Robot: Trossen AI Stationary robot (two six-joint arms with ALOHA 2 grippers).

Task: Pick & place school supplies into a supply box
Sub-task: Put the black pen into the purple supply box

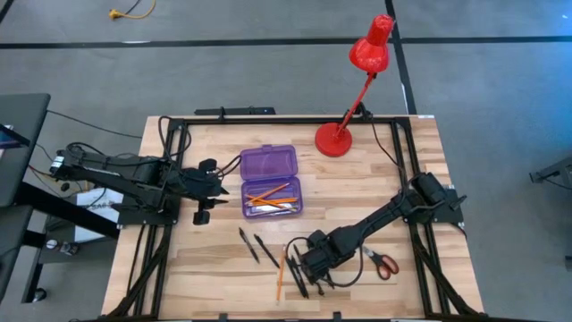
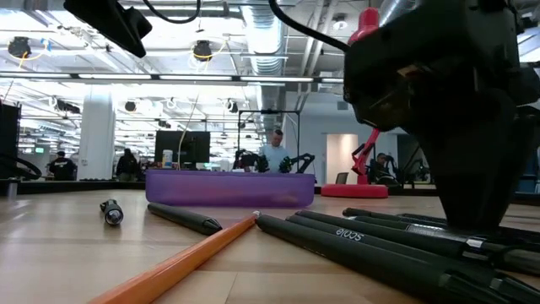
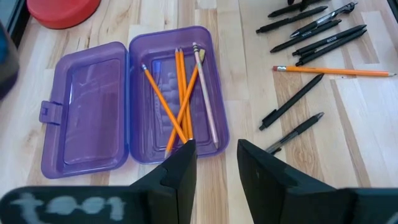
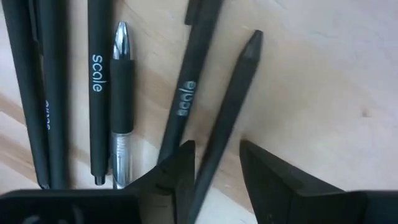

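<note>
Supply box (image 1: 272, 182): several pencils (image 3: 180, 93) stowed; your right hand (image 4: 214, 168), fingers spread, straddles a black pen (image 4: 225, 124); beside it, pens, pencil, scissors (image 1: 383, 262) remain on desk.

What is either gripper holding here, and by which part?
The left gripper holds nothing. The right gripper straddles a black pen lying on the table; its fingers are open on either side of the shaft, so nothing is gripped.

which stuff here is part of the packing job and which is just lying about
Part of the job:
- purple box, lid open, pencils already inside
- loose pencil on the table
- black pens, more under the right gripper, which has one pen between its open fingers
- scissors

Just lying about:
- red lamp
- left gripper, open, waiting by the box
</note>
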